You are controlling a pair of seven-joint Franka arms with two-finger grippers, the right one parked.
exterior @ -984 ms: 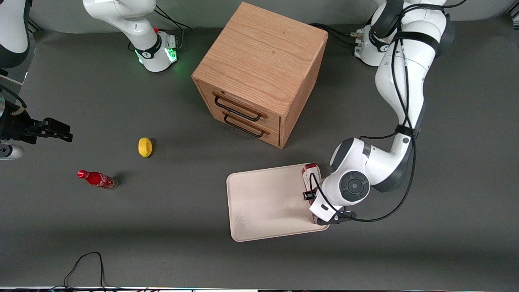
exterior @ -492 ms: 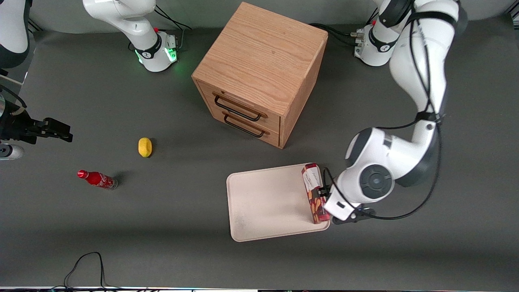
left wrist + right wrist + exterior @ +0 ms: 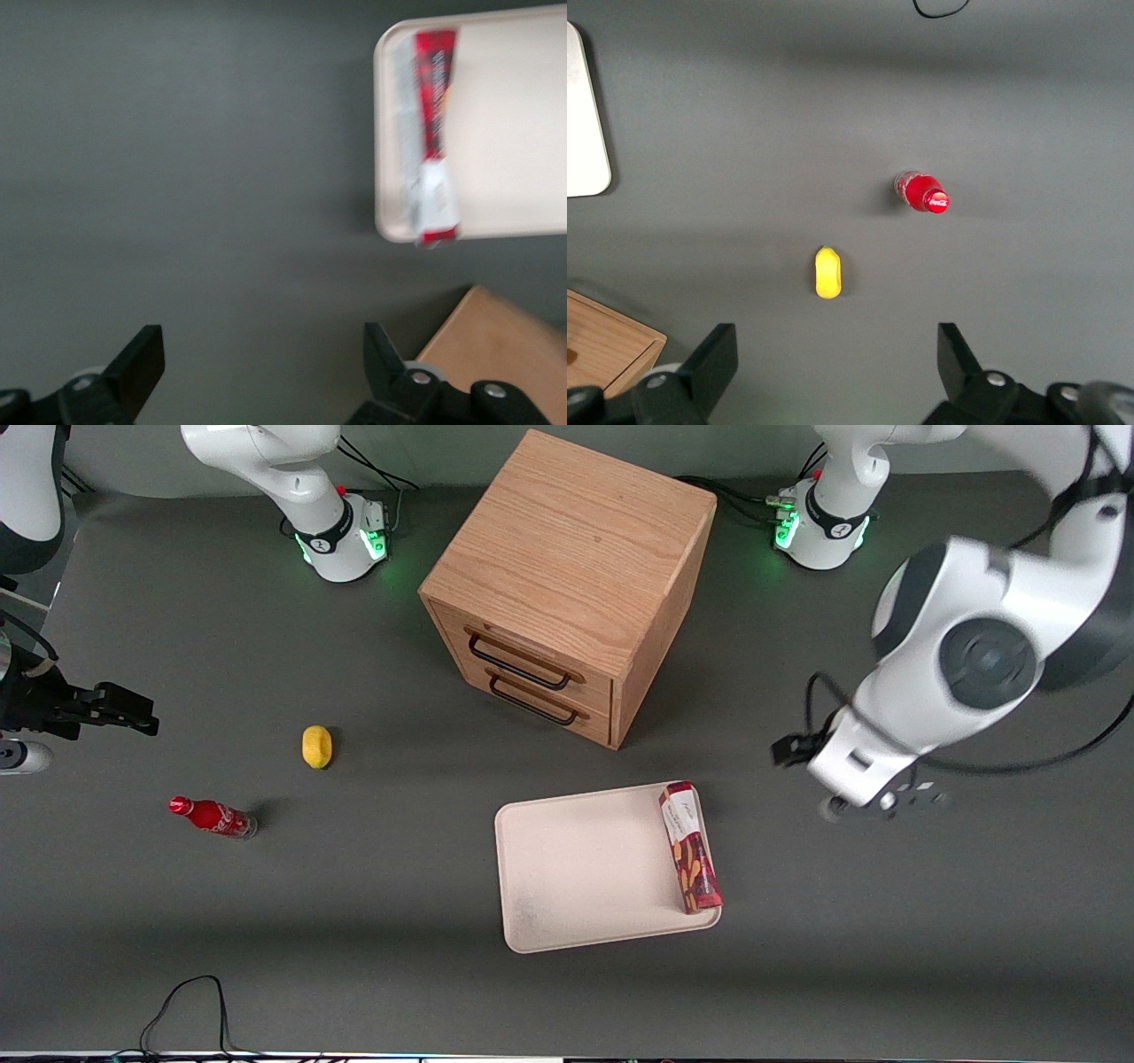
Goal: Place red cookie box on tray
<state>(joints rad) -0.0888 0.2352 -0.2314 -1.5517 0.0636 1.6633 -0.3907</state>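
Note:
The red cookie box (image 3: 689,849) lies flat on the cream-white tray (image 3: 576,868), along the tray's rim toward the working arm's end. In the left wrist view the box (image 3: 431,142) rests just inside the tray's (image 3: 514,124) raised edge. My left gripper (image 3: 877,804) hangs high above bare table, well clear of the tray toward the working arm's end and a little farther from the front camera than the box. The gripper (image 3: 261,354) is open, with only grey tabletop between its fingers (image 3: 142,354).
A wooden two-drawer cabinet (image 3: 567,576) stands farther from the front camera than the tray, drawers shut. A yellow fruit (image 3: 316,746) and a small red cola bottle (image 3: 213,817) lie toward the parked arm's end. A black cable (image 3: 186,1001) loops at the front edge.
The gripper was down at the box on the tray; it has since let go, risen and swung away toward the working arm's end. The box stays on the tray.

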